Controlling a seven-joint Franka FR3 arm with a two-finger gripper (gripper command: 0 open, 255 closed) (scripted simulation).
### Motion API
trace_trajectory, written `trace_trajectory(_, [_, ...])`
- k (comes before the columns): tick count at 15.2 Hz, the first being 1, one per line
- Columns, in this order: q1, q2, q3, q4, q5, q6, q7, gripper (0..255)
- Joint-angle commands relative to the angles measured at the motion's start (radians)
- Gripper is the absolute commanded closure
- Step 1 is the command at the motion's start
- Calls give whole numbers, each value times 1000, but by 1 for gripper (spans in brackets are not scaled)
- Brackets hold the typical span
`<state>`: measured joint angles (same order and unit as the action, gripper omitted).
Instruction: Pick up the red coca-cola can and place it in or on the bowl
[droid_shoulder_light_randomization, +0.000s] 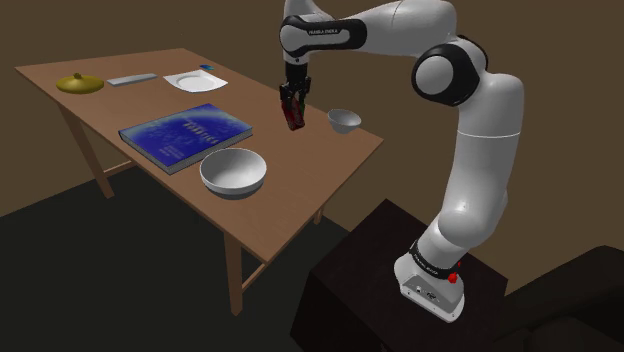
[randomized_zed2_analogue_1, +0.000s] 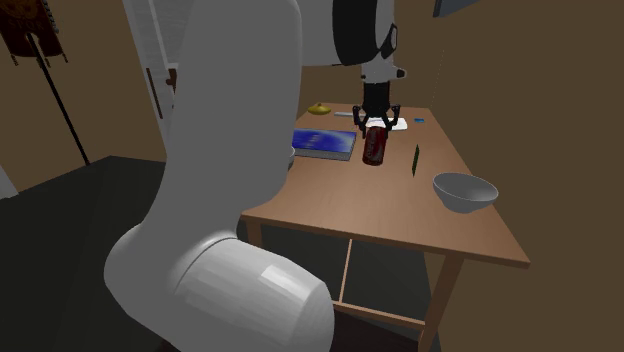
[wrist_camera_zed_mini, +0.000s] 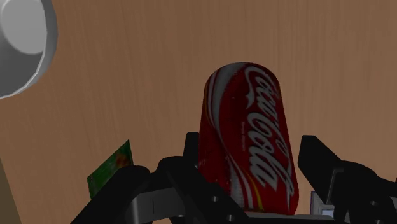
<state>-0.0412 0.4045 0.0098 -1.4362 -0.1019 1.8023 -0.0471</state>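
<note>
Pincer (droid_shoulder_light_randomization: 291, 106): closed onto the can, one black finger pressed to each side of it, with nothing else in its hold.
Can (wrist_camera_zed_mini: 247, 137): red with white script. It hangs below the fingers, tilted a little, and looks clear of the table top.
Hold: the fingers sit near the can's upper end, which is a sound place to take it. The thin wall probably dents, so squeeze no harder than needed.
Handling: likely light and fairly stiff. It is smooth and round, so it may slip or swing if moved sharply.
Green card (randomized_zed2_analogue_1: 415, 160): stands on edge near the can.
Small bowl (droid_shoulder_light_randomization: 344, 121): near the can, toward the shoulder view's right.
Large bowl (droid_shoulder_light_randomization: 233, 172): farther off, beside the blue book (droid_shoulder_light_randomization: 186, 135).
Table (droid_shoulder_light_randomization: 300, 185): wooden, carrying everything except the can.
</note>
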Motion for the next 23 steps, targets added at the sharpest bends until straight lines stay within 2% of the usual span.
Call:
trace_trajectory(1, [-1,0,0,25,1,-24,-4,255])
trace_trajectory(17, [3,28,-1,280,3,-251,-23,255])
trace_trajectory(23, [85,-75,36,147,-3,-232,97,255])
